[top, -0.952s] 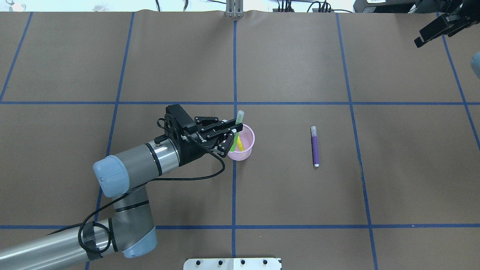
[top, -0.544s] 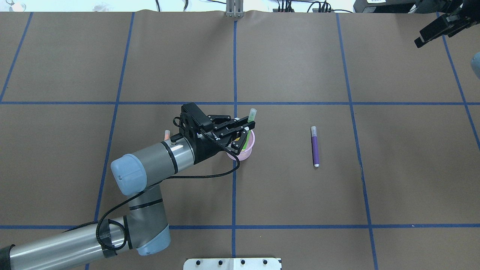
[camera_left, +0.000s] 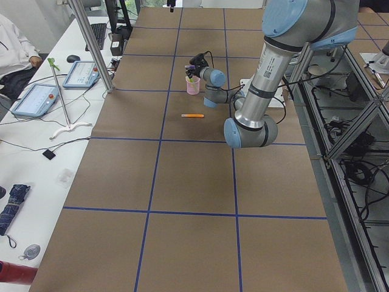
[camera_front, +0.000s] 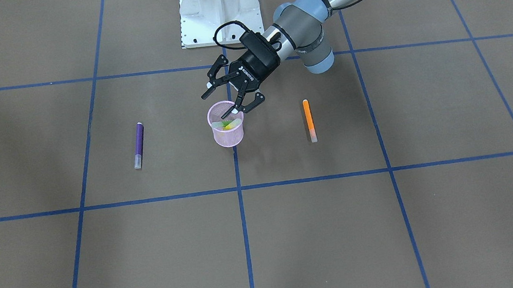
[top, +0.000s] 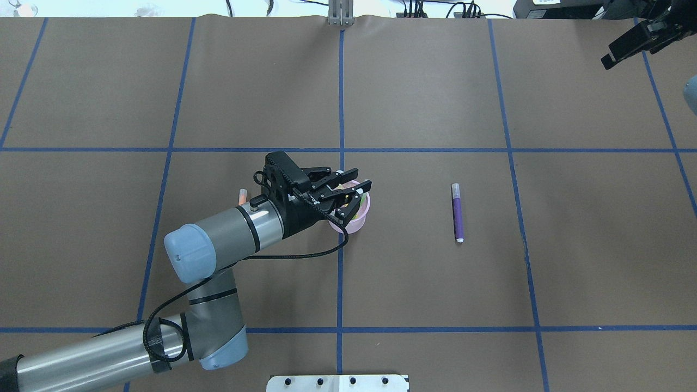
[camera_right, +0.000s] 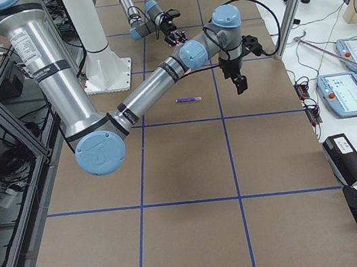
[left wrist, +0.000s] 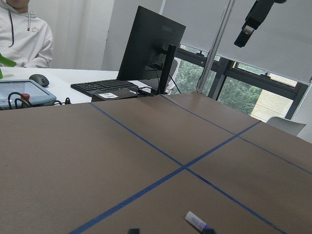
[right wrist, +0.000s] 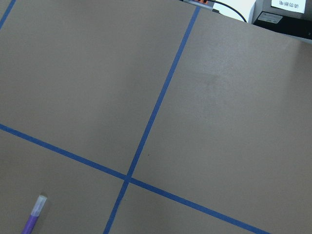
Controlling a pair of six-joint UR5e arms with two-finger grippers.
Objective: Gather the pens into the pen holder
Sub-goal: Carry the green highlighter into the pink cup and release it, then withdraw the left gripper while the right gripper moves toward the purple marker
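Exterior front-facing view: the left pincer [camera_front: 216, 106] hangs just above the rim of the pink mesh pen holder [camera_front: 228, 136], jaws spread wide and gripping nothing. Inside the holder stand the green and yellow pens [camera_front: 226, 124]. On the worktop [camera_front: 386, 225] lie the purple pen [camera_front: 137, 139] and the orange pen [camera_front: 309, 119], one on either side of the holder and apart from it. The right pincer [top: 612, 56] sits at a far corner; it is open.

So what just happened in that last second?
The left gripper slid a little to the right over the cup, opened, and let go of the green pen, which dropped into the cup. The purple pen and the right gripper have not moved.
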